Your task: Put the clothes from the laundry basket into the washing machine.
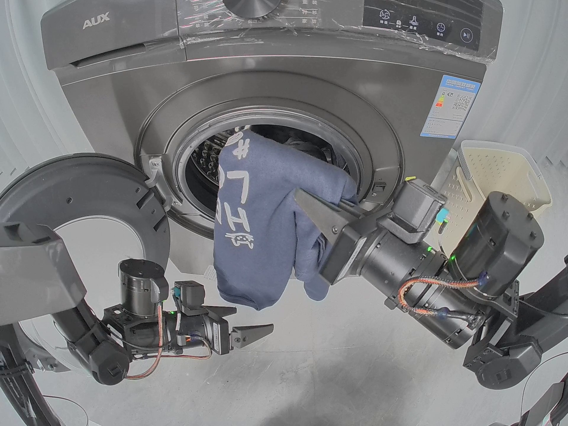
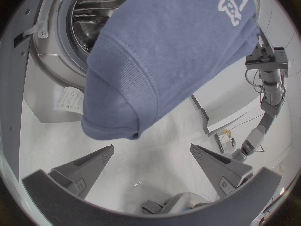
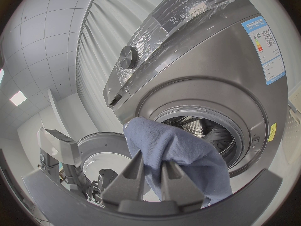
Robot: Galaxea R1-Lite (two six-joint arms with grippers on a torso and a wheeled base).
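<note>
A navy blue sweatshirt [image 1: 260,220] with white print hangs half out of the washing machine's round drum opening [image 1: 201,167], its hem dangling below the rim. My right gripper [image 1: 331,208] is shut on a fold of the sweatshirt [image 3: 175,151] just in front of the opening, beside the lower right rim. My left gripper [image 1: 248,326] stands open low down, under and slightly left of the hanging hem [image 2: 109,126], apart from it, nothing between its fingers. A cream laundry basket [image 1: 503,173] stands to the right of the machine, its inside hidden.
The grey washing machine [image 1: 118,96] fills the front. Its round door [image 1: 77,208] is swung open to the left, close above my left arm. Darker laundry [image 3: 219,135] lies inside the drum. Bare pale floor [image 1: 331,350] stretches below the machine.
</note>
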